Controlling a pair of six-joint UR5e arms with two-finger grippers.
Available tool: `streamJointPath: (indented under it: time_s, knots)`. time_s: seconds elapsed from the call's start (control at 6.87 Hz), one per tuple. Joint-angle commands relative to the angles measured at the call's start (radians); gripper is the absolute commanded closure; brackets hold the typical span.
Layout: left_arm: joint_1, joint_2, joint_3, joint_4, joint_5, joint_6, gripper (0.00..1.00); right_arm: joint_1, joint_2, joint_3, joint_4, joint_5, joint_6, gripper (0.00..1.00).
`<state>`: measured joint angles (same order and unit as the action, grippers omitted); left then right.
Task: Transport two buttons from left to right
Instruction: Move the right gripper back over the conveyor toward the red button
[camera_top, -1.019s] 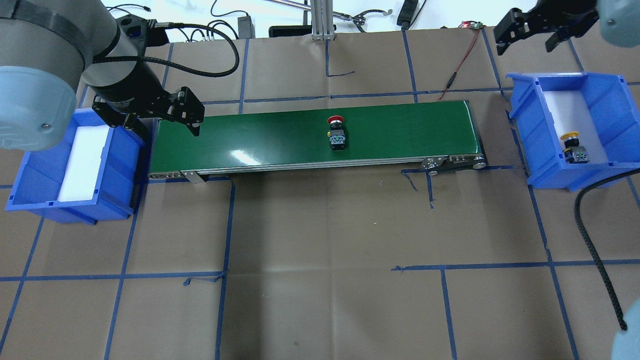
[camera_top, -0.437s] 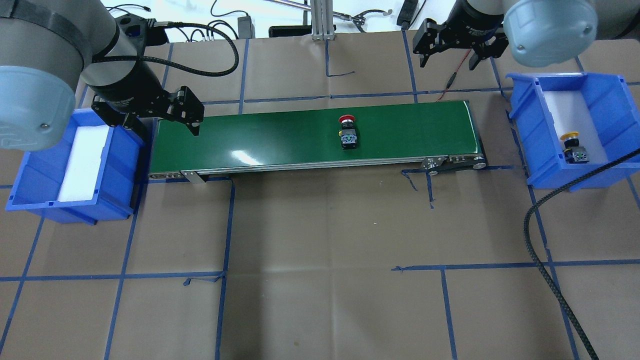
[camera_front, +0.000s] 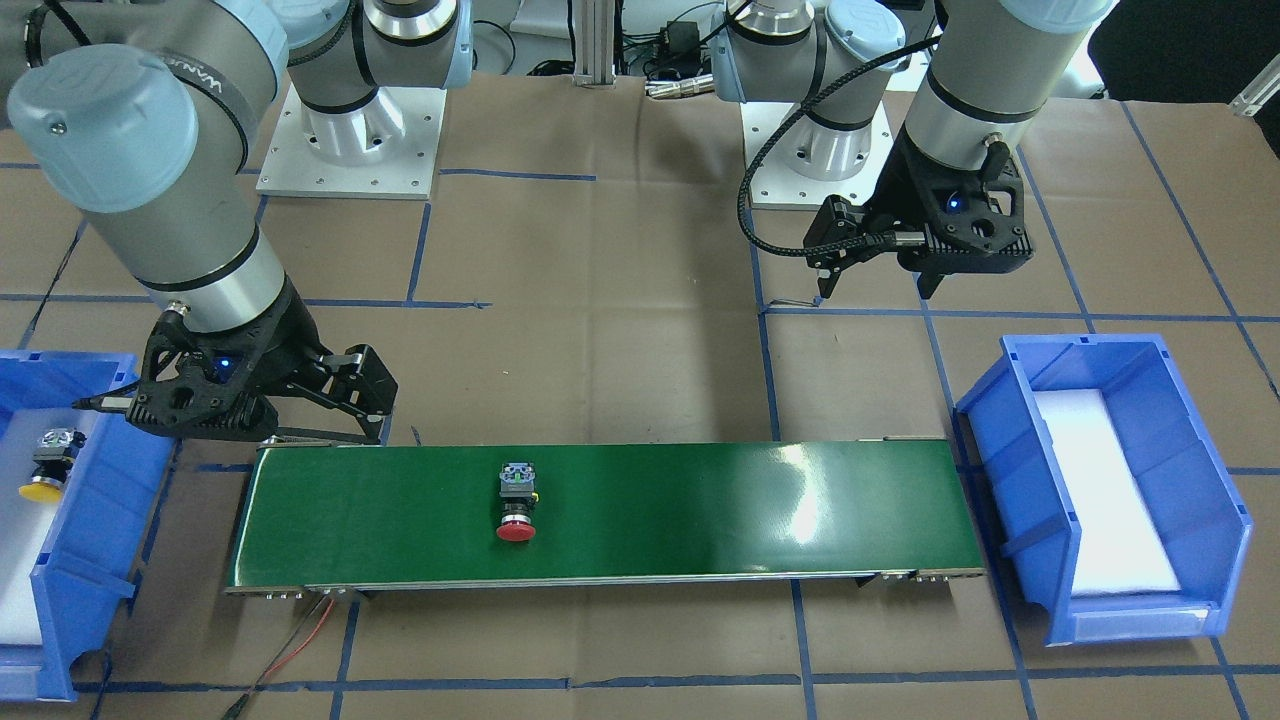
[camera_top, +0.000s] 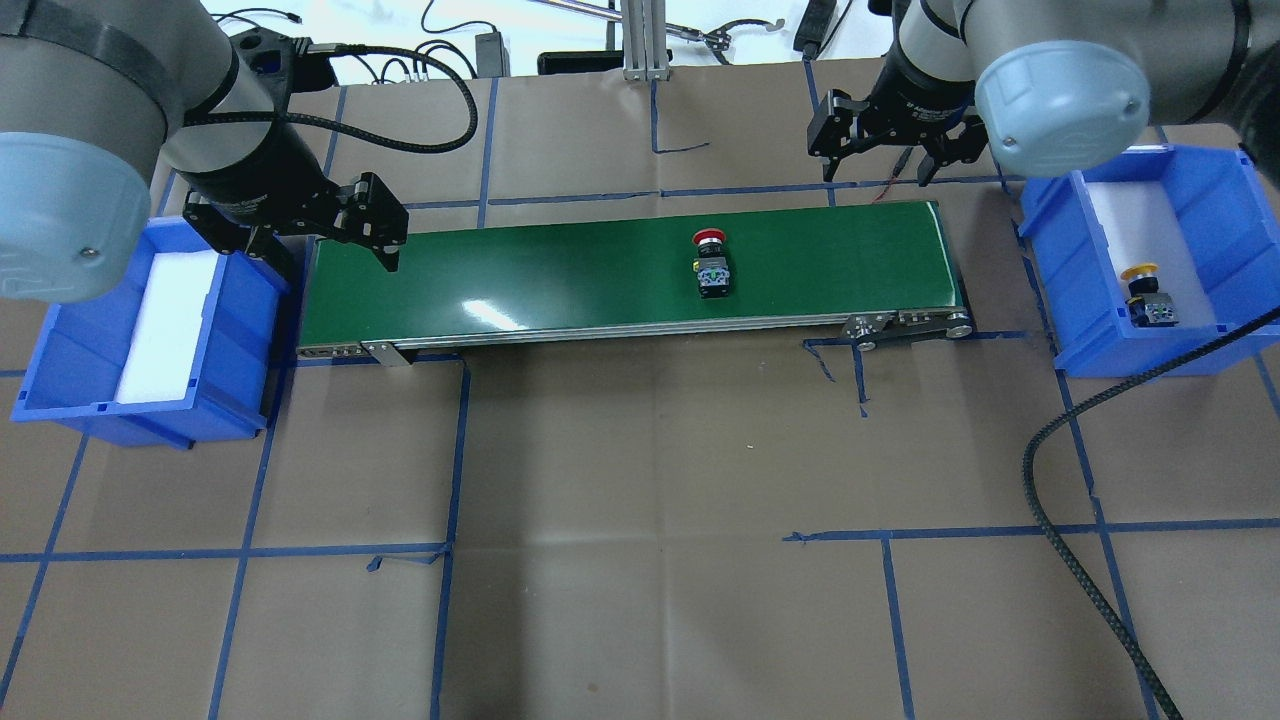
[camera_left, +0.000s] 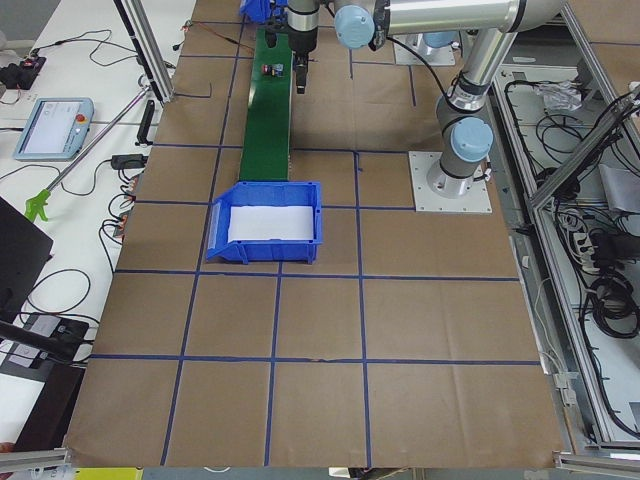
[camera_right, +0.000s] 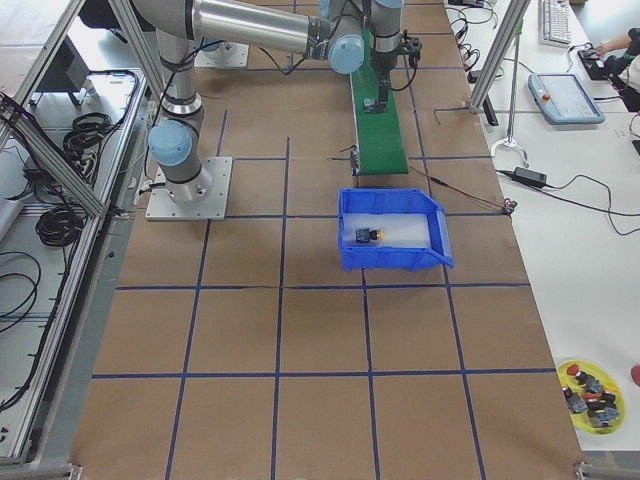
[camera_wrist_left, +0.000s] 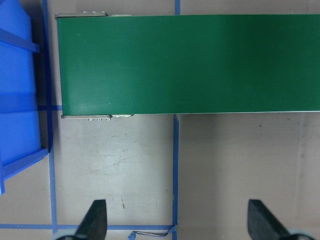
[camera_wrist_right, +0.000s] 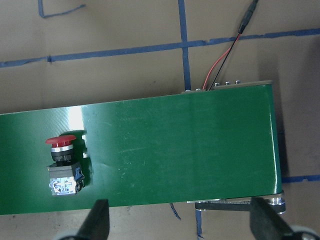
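Overhead: the green belt (camera_top: 560, 270) is my reference. The red button (camera_top: 712, 268) lies on its side on the belt, past the belt's middle toward its right end, cap toward the far edge. The yellow button (camera_top: 1147, 292) lies in the blue bin (camera_top: 1100, 335) off the belt's right end. The right gripper (camera_top: 877, 170) hangs just beyond the belt's far edge near the right end, fingers apart, holding nothing. The left gripper (camera_top: 335, 260) sits at the belt's left end beside a second blue bin (camera_top: 240, 330), fingers spread and empty.

Front-facing: same layout mirrored. I see the red one on the belt, clear of both grippers, and the yellow one in the bin off the belt's right end.

Exterior left: the red cap is just visible on the belt. The grippers are too small for me to judge.

Exterior right: the yellow button is in the bin off the belt's near end.

Left wrist: both fingertips are wide apart, with only the belt's left end and the bin wall below.

Right wrist: the fingertips are apart. The red button is on the belt, well short of the right end.
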<state>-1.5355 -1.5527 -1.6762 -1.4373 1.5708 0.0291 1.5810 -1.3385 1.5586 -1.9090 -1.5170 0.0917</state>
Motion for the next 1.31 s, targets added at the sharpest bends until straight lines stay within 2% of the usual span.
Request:
streamJointPath:
  time_s: [0.0, 0.87, 1.16]
  knots:
    - [0.0, -0.001, 0.001, 0.0, 0.0, 0.0, 0.0, 0.001, 0.001, 0.009, 0.001, 0.0, -0.001, 0.0]
    - [0.0, -0.001, 0.001, 0.0, 0.0, 0.0, 0.0, -0.001, 0.015, 0.04, -0.025, 0.0, -0.003, 0.0]
    - [0.0, -0.001, 0.001, 0.0, 0.0, 0.0, 0.0, -0.001, 0.013, 0.078, -0.096, 0.0, -0.004, 0.0]
